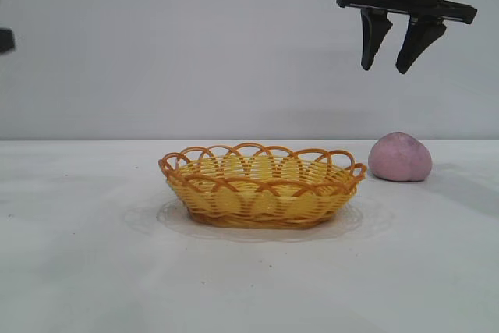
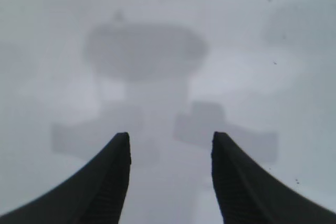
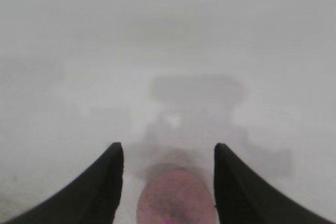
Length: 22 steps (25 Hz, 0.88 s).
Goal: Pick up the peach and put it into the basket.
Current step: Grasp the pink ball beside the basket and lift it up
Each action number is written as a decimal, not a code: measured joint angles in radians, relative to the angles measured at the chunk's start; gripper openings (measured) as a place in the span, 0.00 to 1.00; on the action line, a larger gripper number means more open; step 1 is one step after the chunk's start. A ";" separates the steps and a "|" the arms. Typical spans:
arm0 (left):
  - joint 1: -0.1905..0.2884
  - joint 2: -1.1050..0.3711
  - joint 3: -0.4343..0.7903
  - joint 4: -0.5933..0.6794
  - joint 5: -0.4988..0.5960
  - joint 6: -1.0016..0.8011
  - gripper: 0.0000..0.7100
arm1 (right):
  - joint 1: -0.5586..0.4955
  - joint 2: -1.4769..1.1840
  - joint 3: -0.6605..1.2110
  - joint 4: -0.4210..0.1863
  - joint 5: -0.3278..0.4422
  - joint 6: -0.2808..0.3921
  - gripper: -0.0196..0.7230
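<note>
The pink-mauve peach [image 1: 400, 157] rests on the white table to the right of the yellow wicker basket [image 1: 261, 185], apart from it. My right gripper [image 1: 387, 68] hangs open and empty high above the peach, fingers pointing down. In the right wrist view the peach [image 3: 177, 196] shows far below, between the open fingers [image 3: 105, 182]. My left gripper [image 2: 170, 140] is open and empty over bare table in the left wrist view; only a dark piece of the left arm [image 1: 6, 40] shows at the exterior view's left edge.
The white table [image 1: 93, 255] spreads around the basket, with a plain pale wall behind it. The gripper's shadow lies on the table in the left wrist view [image 2: 144, 51].
</note>
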<state>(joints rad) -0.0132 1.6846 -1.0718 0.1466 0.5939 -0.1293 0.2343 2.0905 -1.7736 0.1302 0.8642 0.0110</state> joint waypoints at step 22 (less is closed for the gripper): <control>-0.098 -1.177 0.477 -0.135 0.412 0.090 0.43 | 0.000 0.000 0.000 0.024 0.028 -0.059 0.53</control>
<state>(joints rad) -0.1116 0.5080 -0.5948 0.0111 1.0055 -0.0395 0.2343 2.0905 -1.7736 0.1539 0.8924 -0.0481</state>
